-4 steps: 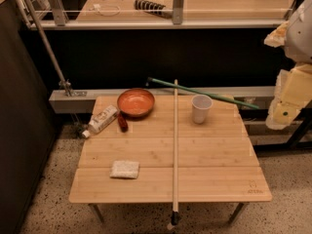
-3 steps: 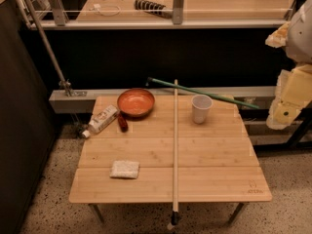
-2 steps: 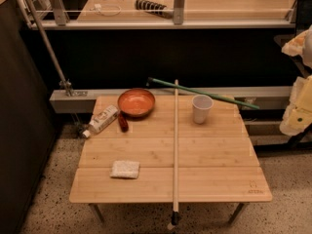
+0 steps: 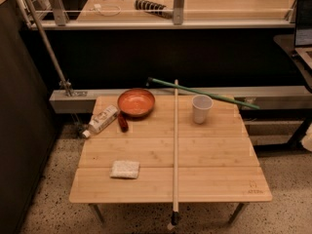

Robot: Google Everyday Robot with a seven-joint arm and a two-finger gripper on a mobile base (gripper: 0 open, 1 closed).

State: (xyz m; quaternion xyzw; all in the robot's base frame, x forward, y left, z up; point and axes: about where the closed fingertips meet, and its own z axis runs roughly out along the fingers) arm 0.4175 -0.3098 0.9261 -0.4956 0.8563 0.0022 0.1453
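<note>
Layout, left to right:

1. A white bottle (image 4: 102,119) lies on its side at the left rear of the folding table (image 4: 209,155). Its cap overhangs the left edge.
2. A pale sponge (image 4: 125,169) lies flat near the front left, well apart from the other items.
3. A small dark red item (image 4: 123,122) lies just beside the bottle, in front of the orange bowl (image 4: 136,102), which stands upright and looks empty.
4. A long wooden pole (image 4: 175,145) runs front to back across the table's middle.
5. A green rod (image 4: 204,92) crosses the pole's far end and runs right, past the table's edge.
6. A white cup (image 4: 201,108) stands upright just in front of the green rod.

Status: every item rests on the table, and none is held or touched.

The gripper is outside the view, off to the right. Only a pale sliver of the arm (image 4: 307,143) shows at the right border, so the gripper's state cannot be told. The white cup and the green rod's right end lie nearest to that sliver, and both are well apart from it.
</note>
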